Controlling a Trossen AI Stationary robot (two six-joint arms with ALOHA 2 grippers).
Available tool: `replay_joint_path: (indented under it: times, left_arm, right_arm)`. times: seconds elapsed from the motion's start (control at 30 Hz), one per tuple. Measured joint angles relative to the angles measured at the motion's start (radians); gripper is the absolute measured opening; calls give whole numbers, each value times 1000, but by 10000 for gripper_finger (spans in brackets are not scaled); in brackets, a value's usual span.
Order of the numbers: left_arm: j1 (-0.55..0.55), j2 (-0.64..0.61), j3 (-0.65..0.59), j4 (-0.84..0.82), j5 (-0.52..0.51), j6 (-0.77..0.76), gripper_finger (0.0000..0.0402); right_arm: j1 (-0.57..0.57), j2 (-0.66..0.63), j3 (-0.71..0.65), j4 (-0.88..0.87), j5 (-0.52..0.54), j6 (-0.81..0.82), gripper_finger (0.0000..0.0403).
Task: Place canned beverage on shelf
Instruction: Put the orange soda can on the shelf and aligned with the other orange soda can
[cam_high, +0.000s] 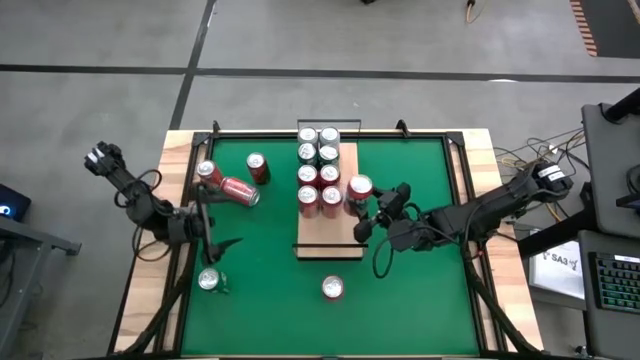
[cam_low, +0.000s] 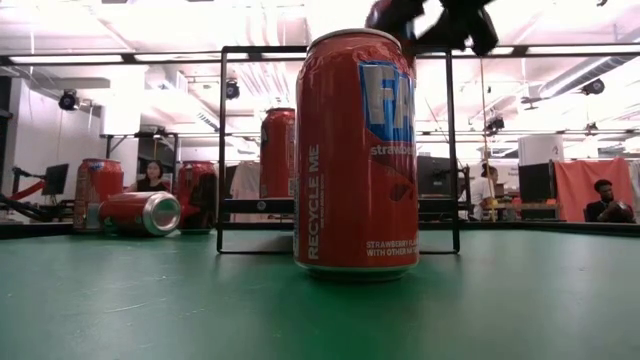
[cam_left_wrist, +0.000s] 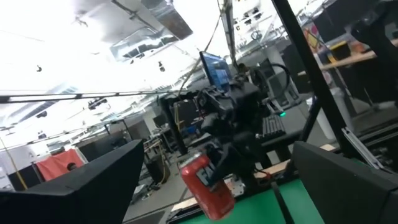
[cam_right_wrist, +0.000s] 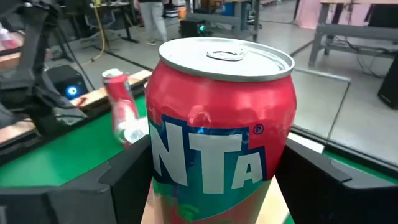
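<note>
My right jaws (cam_high: 362, 208) grasp the upright red can (cam_high: 359, 187) just off the shelf (cam_high: 326, 236)'s right long edge, beside the stocked rows, while my left jaws (cam_high: 215, 250) wait released near the bench's left edge.

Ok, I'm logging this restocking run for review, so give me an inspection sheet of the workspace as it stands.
Surface: green mat, wooden border.
Job's things: shelf holds eight cans, green ones at the far end, red nearer; red Fanta can at its right edge.
Clutter: five loose cans, one lying down.
Grippers: right gripper shut on the Fanta can; left gripper open, idle at left.
Cables: bundle off the right edge.
Surroundings: people seated at desks.
</note>
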Motion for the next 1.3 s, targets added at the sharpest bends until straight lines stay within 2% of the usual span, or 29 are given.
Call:
replay_joint_path:
  times: [0.37,0.87,1.13,1.3]
  left_arm:
    - [0,-83,-20,-14,-1,16,394]
    - [0,-93,-21,-13,-2,86,394]
    - [0,-94,-21,-13,-2,87,394]
    - [0,-96,-21,-13,-2,87,394]
  right_arm:
    - [63,34,-129,157,-2,-11,276]
    - [89,165,-140,354,11,-66,276]
    - [90,107,-144,319,-14,-87,276]
    - [91,0,-144,324,-22,-195,276]
